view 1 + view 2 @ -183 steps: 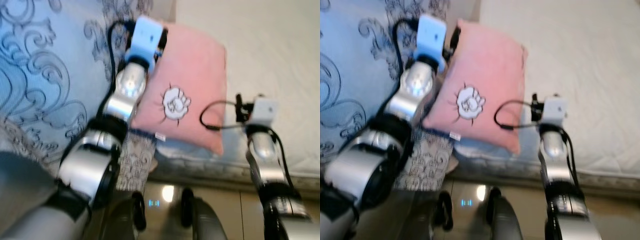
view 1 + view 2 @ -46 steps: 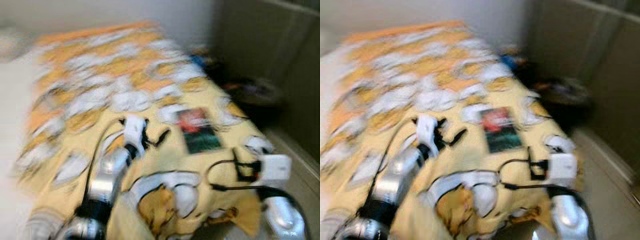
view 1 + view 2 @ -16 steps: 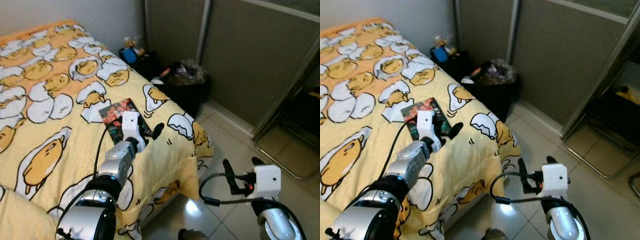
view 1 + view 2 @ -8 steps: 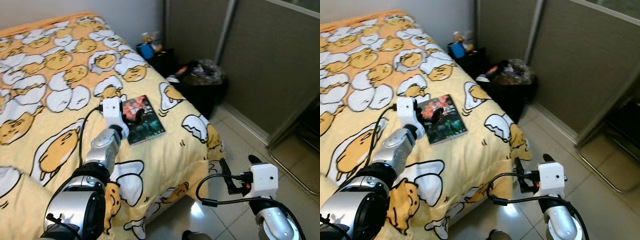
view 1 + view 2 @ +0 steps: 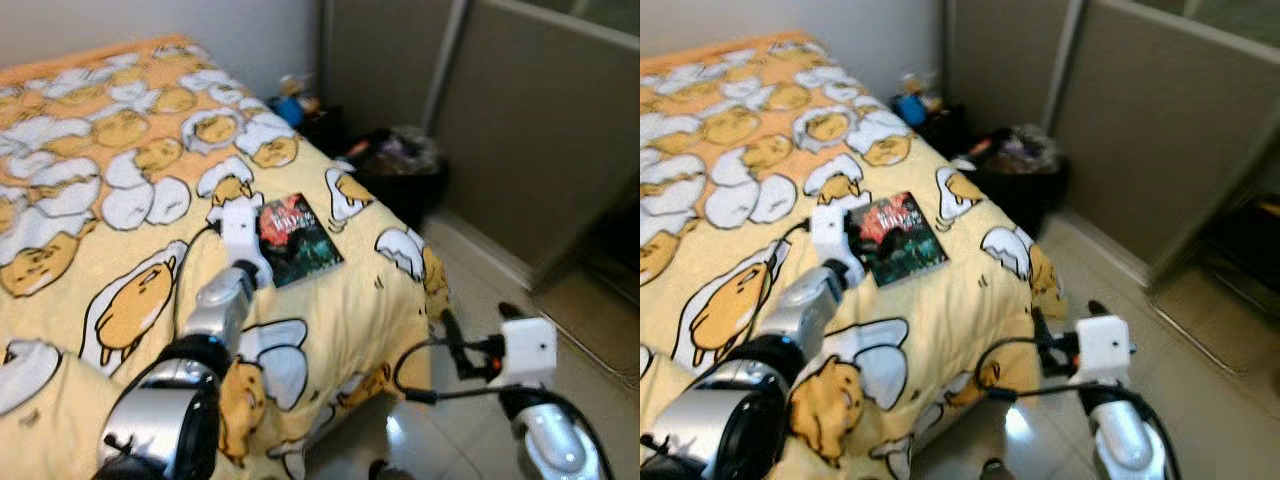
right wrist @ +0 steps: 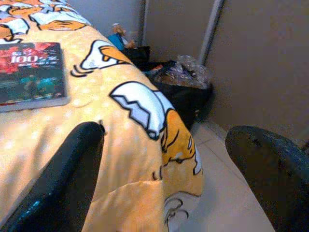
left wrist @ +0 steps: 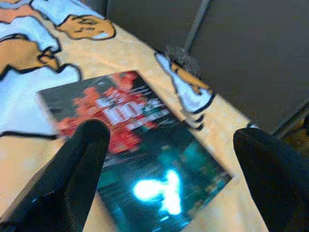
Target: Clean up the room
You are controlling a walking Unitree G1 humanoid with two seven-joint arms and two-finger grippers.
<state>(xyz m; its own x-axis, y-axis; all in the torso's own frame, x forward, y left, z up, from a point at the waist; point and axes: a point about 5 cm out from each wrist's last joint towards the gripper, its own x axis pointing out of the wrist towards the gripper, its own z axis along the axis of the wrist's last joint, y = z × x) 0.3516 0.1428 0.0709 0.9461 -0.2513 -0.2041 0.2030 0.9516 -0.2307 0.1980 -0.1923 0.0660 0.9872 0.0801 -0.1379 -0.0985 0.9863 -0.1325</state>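
yellow bedspread (image 5: 120,200) is bearing a book (image 5: 297,238); left gripper (image 7: 169,159) is hovering spread over it (pickup likely next), right gripper (image 6: 178,174) hanging spread.

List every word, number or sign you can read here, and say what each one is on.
"100" on the book's cover, in large pale digits on the red upper part.
The smaller characters beside and under the "100" are too blurred to read.
The blanket carries cartoon egg pictures, no text.
The items by the wall are too small to show any label.
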